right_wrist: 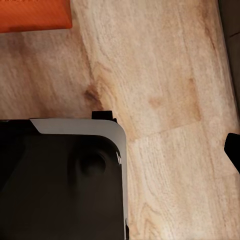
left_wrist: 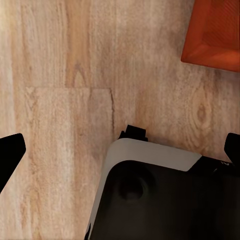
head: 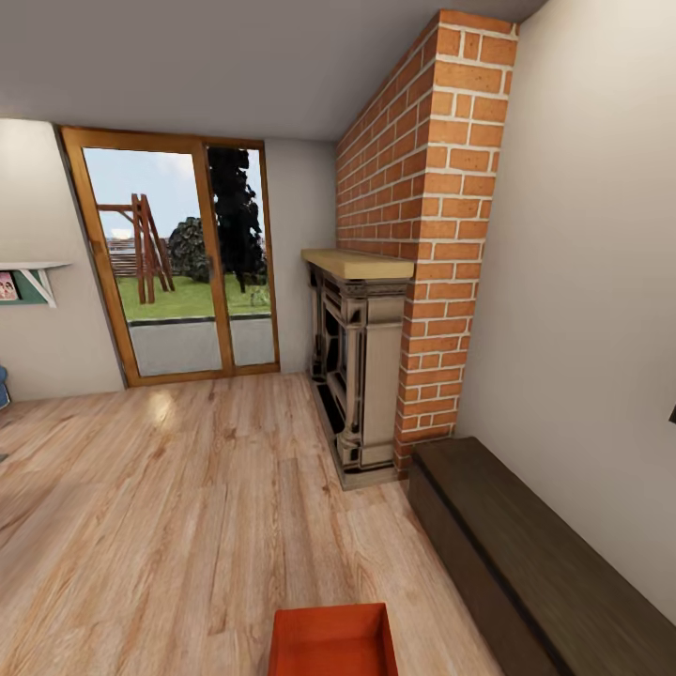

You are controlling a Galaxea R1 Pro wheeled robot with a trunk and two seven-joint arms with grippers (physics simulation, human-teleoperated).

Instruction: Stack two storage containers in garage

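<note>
So the left gripper [left_wrist: 120, 150] is spread wide with nothing in it; one dark fingertip sits at each side of its wrist view and plank floor [left_wrist: 65, 75] and a corner of the robot's base lie between them. For the right gripper I can't tell open or shut; just one dark fingertip [right_wrist: 233, 150] pokes in at the edge of its wrist view. Both arms hang over the robot's black, grey-trimmed base [left_wrist: 165, 195]; just ahead of that base one orange-red storage container [head: 333, 640] sits on the pale wood, open side up, untouched. Further out: a dark wooden bench [head: 554, 563] along the right wall, a brick chimney [head: 422, 225] with a fireplace [head: 361, 376], and a glass patio door [head: 178, 263] onto a lawn. My worry: the box is close under the base, so rolling forward could shove it; reaching down with the arms uneven might tip it; the bench also crowds any turn to the right.
</note>
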